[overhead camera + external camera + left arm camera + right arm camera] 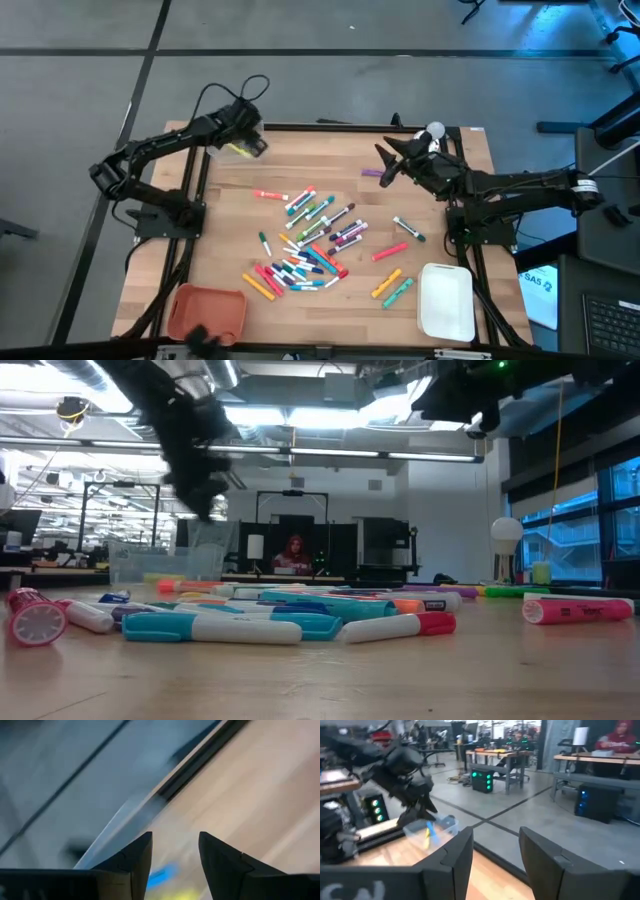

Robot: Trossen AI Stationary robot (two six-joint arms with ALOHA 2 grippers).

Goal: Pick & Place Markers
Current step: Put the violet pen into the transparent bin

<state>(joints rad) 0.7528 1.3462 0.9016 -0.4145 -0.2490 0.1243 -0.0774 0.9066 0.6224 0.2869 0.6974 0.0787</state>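
The left hand point(252, 143) hangs over the far left corner of the counter point(230, 230), above a clear plastic bin point(238, 150); its fingers point(132, 862) stand apart with nothing between them. The right hand point(385, 165) is raised near the far right side of the counter, also spread and empty, with its fingers point(455, 857) apart.

Nearest the front edge sit an orange tray point(208, 312) at the left corner and a white tray point(446, 300) at the right. Between them and toward the middle, the markers point(310, 245) lie scattered flat on the wood in a loose heap, with a few strays to the right. One purple marker point(371, 172) lies apart, just beside the right hand. In the bin, a blue and a yellow marker show through the wall. A white round-topped object point(435, 131) stands at the far right corner.
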